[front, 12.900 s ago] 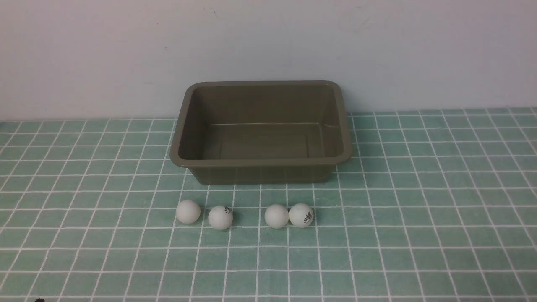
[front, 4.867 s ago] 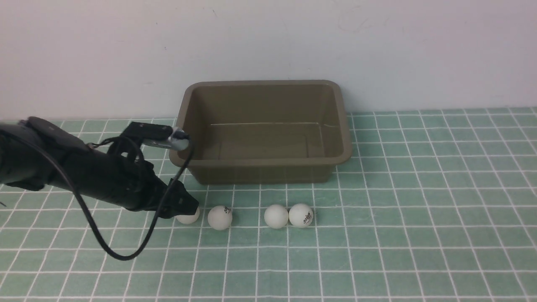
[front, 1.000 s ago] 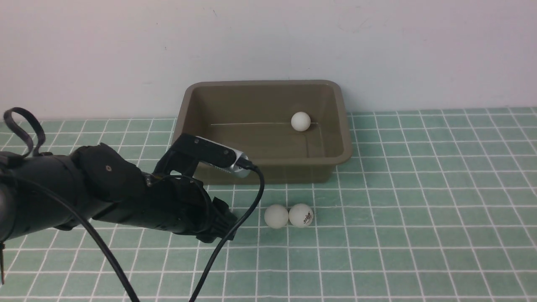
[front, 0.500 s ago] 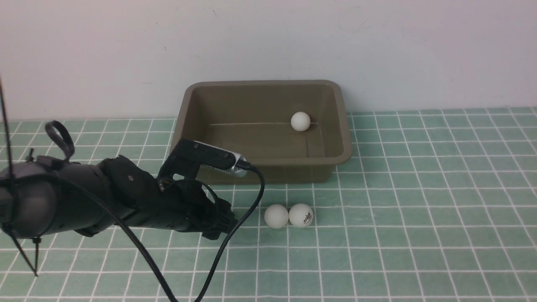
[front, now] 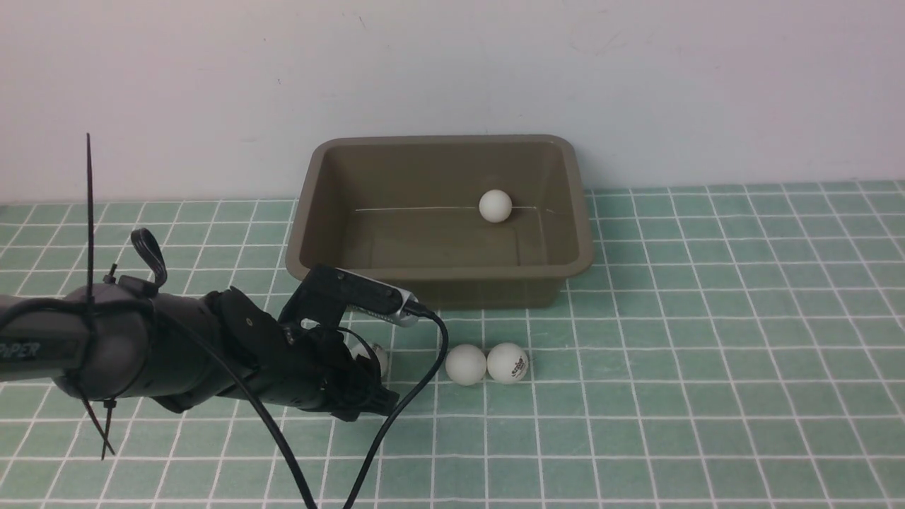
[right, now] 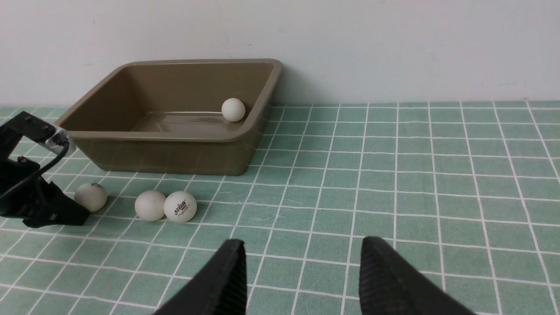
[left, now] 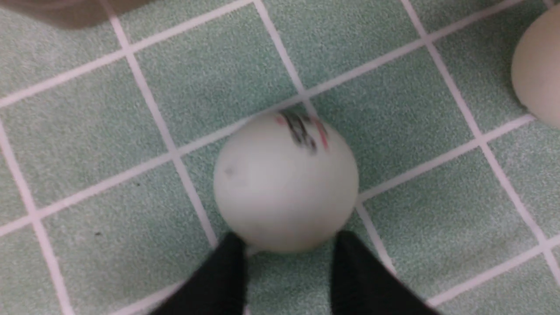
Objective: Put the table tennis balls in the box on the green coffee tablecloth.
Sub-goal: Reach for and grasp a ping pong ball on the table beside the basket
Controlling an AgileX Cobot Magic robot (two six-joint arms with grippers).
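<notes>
The olive-brown box [front: 438,274] stands at the back of the green coffee tablecloth [front: 707,353], with one table tennis ball [front: 495,206] inside near its far wall. Two balls [front: 466,365] [front: 508,363] touch each other in front of the box. A fourth ball [left: 286,181], with a printed logo, lies just beyond my left gripper [left: 288,240]. Its black fingertips [left: 229,262] stand apart against the ball's near side, with cloth showing between them. In the front view this ball [front: 372,355] is half hidden by the left gripper [front: 378,382]. My right gripper [right: 302,245] hovers over bare cloth, jaws apart and holding nothing.
A pale wall rises right behind the box. A black cable [front: 396,417] loops from the left wrist camera down to the front edge. A thin cable tie [front: 89,212] sticks up from the left arm. The checked cloth stretches off to the right.
The left arm has sunk lower toward the cloth and drawn slightly back, uncovering the logo ball beside its fingers. The ball inside the box has rolled a little to the left.
</notes>
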